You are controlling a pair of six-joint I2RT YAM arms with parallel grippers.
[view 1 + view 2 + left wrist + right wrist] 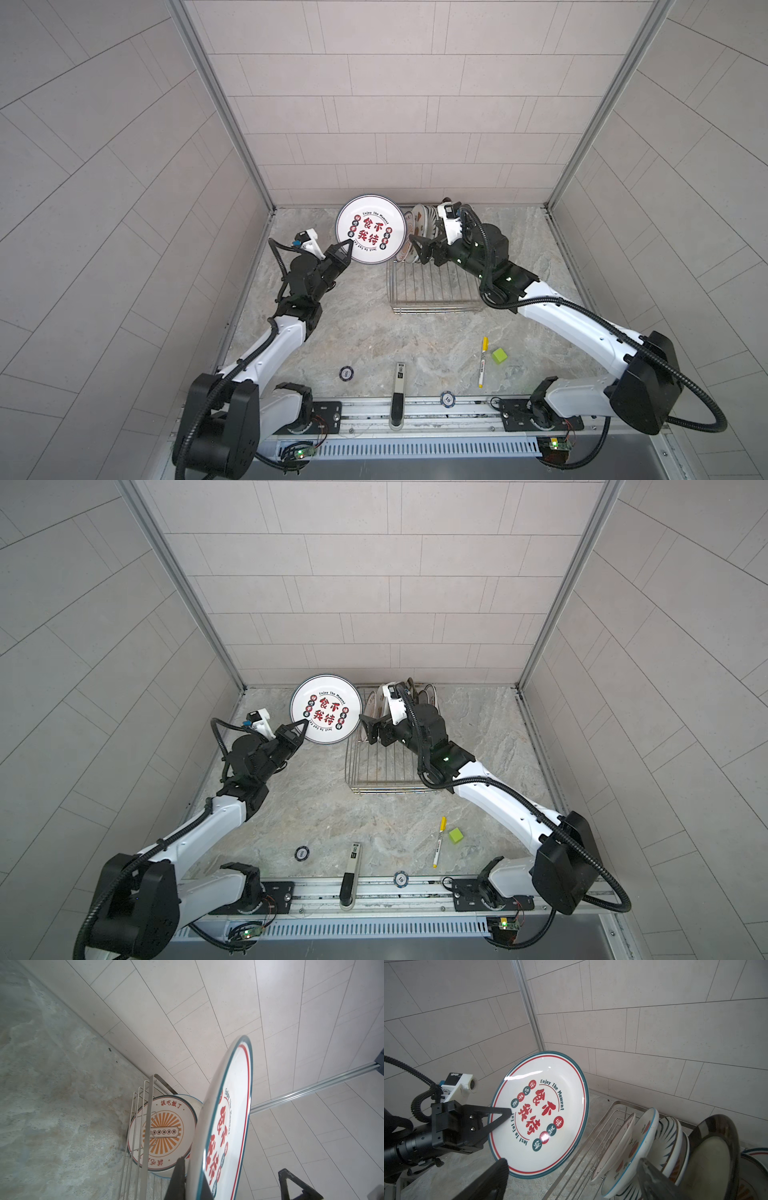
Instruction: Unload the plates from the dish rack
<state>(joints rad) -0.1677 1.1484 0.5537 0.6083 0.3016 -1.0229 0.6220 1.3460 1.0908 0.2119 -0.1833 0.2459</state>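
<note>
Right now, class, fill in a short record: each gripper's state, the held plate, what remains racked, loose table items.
Left gripper: shut on the rim of the red-character plate
Plate position: tilted, out of the dish rack, beside it
Right gripper: open, holding nothing, above the dish rack
In rack: several plates on edge at the far end
Loose items: yellow marker, green block

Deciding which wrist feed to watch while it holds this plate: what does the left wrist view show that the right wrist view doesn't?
Left wrist only: the orange face of a sunburst plate behind the dish rack wires. Right wrist only: the brown-rimmed plate among those racked. Both: the red-character plate, the left gripper's jaws shut on its rim, and the rack.
</note>
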